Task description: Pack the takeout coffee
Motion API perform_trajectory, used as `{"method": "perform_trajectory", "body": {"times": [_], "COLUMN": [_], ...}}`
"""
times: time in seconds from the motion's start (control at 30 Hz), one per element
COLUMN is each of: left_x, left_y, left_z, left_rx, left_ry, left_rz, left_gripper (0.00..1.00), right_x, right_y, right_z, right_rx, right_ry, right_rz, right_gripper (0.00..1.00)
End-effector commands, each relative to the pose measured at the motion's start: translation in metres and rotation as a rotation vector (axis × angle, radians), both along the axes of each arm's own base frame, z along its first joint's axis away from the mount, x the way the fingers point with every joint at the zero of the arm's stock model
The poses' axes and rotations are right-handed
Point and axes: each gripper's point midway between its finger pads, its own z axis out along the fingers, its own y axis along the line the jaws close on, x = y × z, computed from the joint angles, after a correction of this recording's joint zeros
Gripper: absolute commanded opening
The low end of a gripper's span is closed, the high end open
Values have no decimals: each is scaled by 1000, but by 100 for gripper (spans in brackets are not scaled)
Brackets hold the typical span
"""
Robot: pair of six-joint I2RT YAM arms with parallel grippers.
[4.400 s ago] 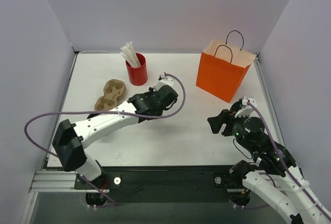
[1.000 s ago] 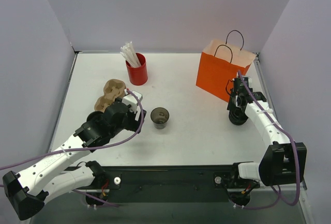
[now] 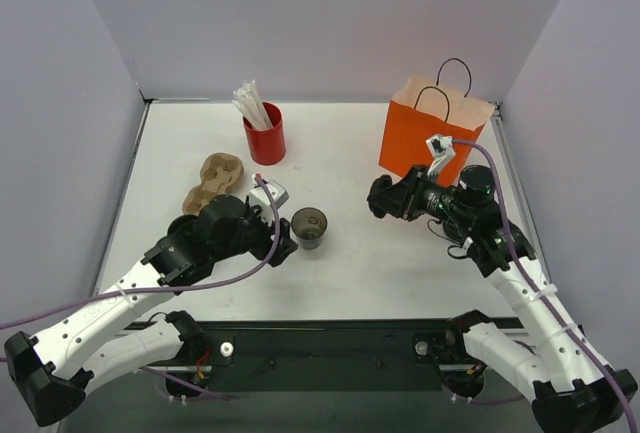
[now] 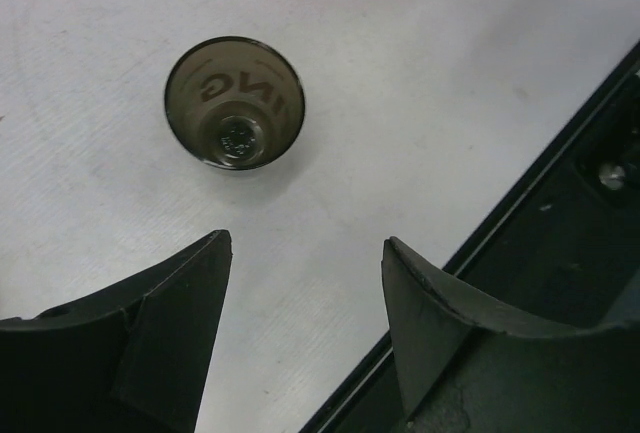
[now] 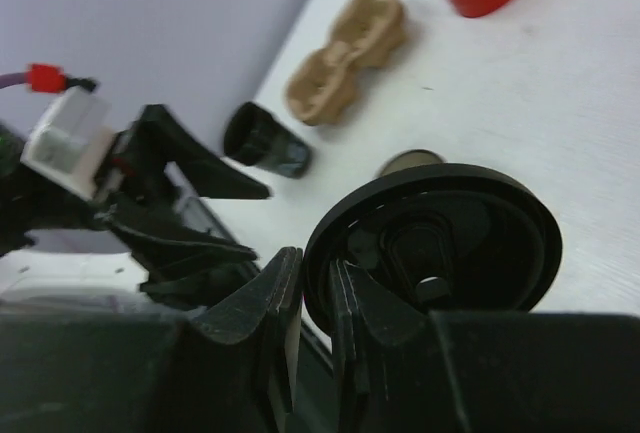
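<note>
One takeout coffee cup (image 3: 308,226) stands upright on the table with no lid, and it is dark and empty inside (image 4: 233,103). My left gripper (image 3: 283,241) is just left of it, open, its fingertips (image 4: 195,283) short of the cup with nothing between them. My right gripper (image 3: 384,199) hangs to the right of the cup, in front of the orange bag. It is shut on the rim of a round black lid (image 5: 440,243), held on edge. The cup's rim (image 5: 410,162) peeks out behind the lid. I see a second, dark cup behind my left arm.
An orange paper bag (image 3: 432,136) with black handles stands open at the back right. A red cup (image 3: 265,137) of white sticks sits at the back centre-left. A brown pulp cup carrier (image 3: 214,182) lies beside the left arm. The table's dark front rail (image 4: 560,143) runs close by.
My left gripper has slid right to the cup and its jaws have opened. My right arm has swung left from beside the bag, carrying the black lid.
</note>
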Motion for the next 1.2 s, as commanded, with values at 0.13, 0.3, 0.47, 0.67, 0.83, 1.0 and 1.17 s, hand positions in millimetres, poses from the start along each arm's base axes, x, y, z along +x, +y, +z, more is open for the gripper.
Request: {"method": "perform_trajectory", "body": {"times": [0.13,0.3,0.47,0.67,0.83,1.0,1.17], "left_x": [-17,-26,-24,-39,-49,-53,-51], "left_y": [-48,-61,-58,-56,-54,-52,-56], "left_z": [87,127,146,179,175,170,163], "left_rx": [-411,-613,-770,-1005,-1135,-1189,-1204], "left_ry": [32,90,181,279,407,487,504], "left_rz": [-104,-124,-27,-61,-77,-63,-73], "left_gripper": [70,65,64,64,64,63,63], "right_x": [-92,-131,-148,-150,-141,-130,-123], "right_y": [63,74,79,81,82,83,86], "right_z": [87,107,112,115,120,123,126], "right_rx": [424,471,477,494,499,508,537], "right_ry": [-160,-261,-331,-373,-438,-504,-519], "right_rz": [562,703,746,744,672,610,589], "right_gripper": [17,19,20,20,19,19,18]}}
